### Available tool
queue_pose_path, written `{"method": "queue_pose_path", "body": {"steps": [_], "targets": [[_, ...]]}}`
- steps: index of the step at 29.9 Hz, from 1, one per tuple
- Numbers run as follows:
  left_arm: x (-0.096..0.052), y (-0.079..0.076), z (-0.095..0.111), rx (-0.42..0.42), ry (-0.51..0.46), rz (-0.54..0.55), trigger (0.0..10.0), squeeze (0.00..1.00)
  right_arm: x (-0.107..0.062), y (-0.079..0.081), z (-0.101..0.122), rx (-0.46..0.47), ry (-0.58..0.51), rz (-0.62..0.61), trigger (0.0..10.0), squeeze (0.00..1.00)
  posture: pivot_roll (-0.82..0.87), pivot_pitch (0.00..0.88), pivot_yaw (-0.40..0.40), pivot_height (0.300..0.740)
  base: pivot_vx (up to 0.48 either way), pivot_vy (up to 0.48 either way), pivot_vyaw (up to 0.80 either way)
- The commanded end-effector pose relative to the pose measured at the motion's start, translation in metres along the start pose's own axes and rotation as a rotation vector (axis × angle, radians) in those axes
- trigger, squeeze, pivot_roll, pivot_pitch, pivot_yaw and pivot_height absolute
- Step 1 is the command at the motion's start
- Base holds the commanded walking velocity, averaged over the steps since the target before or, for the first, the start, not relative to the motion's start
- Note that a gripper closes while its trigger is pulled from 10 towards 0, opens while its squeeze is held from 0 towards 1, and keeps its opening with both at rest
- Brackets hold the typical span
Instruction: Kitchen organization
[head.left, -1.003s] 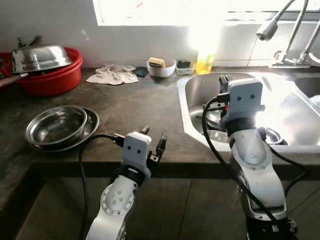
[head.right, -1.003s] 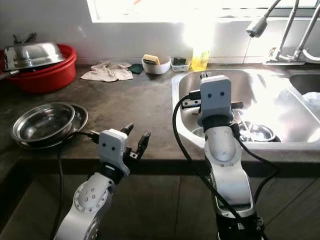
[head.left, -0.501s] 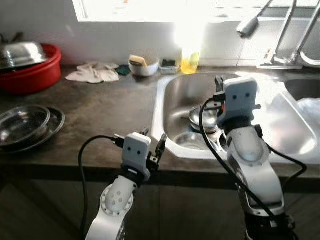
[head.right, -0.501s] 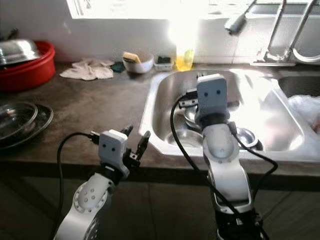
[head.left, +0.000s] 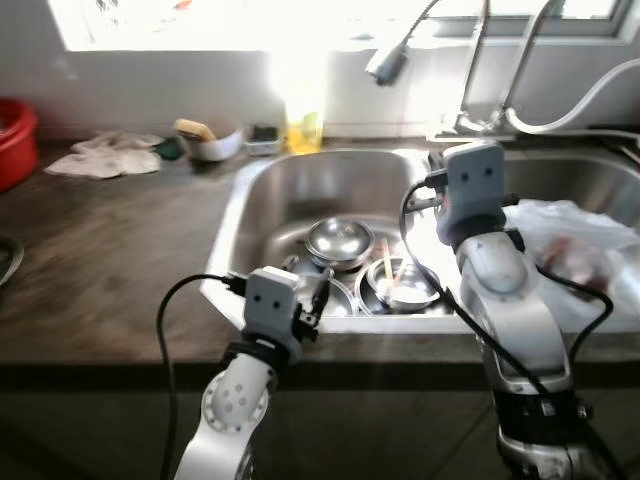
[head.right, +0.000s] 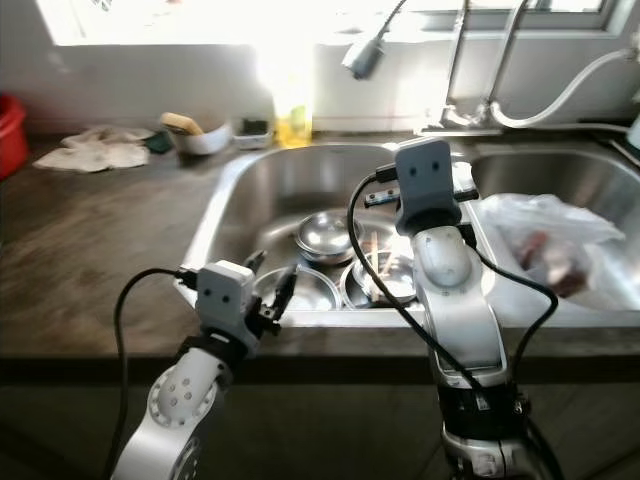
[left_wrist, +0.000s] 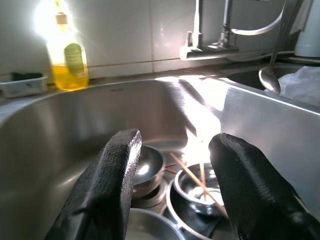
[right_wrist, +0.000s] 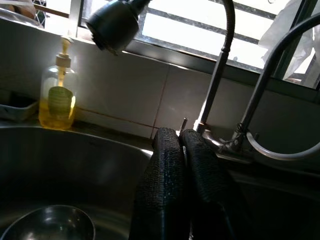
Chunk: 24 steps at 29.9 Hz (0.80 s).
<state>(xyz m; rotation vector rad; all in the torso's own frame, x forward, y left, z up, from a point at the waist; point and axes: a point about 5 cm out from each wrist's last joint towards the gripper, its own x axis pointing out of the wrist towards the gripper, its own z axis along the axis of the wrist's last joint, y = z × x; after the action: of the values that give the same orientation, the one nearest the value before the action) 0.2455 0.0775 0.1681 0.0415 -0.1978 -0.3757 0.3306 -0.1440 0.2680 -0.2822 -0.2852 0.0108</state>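
Yellow soap bottle (left_wrist: 67, 58), label unreadable

Dark stone-look countertop (head.left: 100, 260), worn, matte. Pale tiled wall (right_wrist: 125, 85) behind. Window (head.left: 200, 20) above, strongly overexposed; sunlight glares across steel sink basin (head.right: 250, 190). Barred window pane (right_wrist: 200, 35) behind curved faucet (right_wrist: 225, 60). Dark cabinet fronts (head.left: 100, 420) below counter edge.

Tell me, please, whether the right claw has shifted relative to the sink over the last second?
Yes, it has shifted. The whole view has panned, so the sink slid in frame. The right claw is shut and raised over the basin both then and now.
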Motion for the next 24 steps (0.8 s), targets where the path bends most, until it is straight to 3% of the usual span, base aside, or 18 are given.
{"method": "queue_pose_path", "body": {"steps": [1,8,20,21,22,24], "targets": [[-0.001,-0.003,0.003,-0.006,-0.002,-0.008,10.0,0.00,0.007,-0.003,-0.010,0.007,0.054,-0.001,10.0,0.00,0.08,0.103,-0.027,0.740,0.000,0.000,0.00],[-0.007,-0.006,0.003,-0.009,0.009,-0.009,10.0,0.00,0.030,0.002,-0.018,0.001,0.089,0.036,10.0,0.00,0.09,0.127,-0.033,0.740,0.000,0.000,0.00],[-0.015,-0.006,0.002,-0.005,0.030,0.007,10.0,0.00,0.048,0.020,-0.047,-0.005,0.250,0.165,10.0,0.00,0.12,0.144,-0.050,0.740,0.000,0.000,0.00],[-0.016,-0.006,0.003,-0.005,0.030,0.008,10.0,0.00,0.048,0.022,-0.049,0.001,0.256,0.173,10.0,0.22,0.12,0.144,-0.050,0.740,0.000,0.000,0.00],[-0.016,-0.006,0.003,-0.004,0.031,0.008,10.0,0.00,0.047,0.023,-0.051,0.010,0.262,0.181,10.0,1.00,0.12,0.143,-0.050,0.740,0.000,0.000,0.00],[-0.016,-0.006,0.003,-0.004,0.033,0.009,10.0,0.00,0.047,0.025,-0.054,0.015,0.267,0.187,10.0,1.00,0.12,0.143,-0.050,0.740,0.000,0.000,0.00]]}}
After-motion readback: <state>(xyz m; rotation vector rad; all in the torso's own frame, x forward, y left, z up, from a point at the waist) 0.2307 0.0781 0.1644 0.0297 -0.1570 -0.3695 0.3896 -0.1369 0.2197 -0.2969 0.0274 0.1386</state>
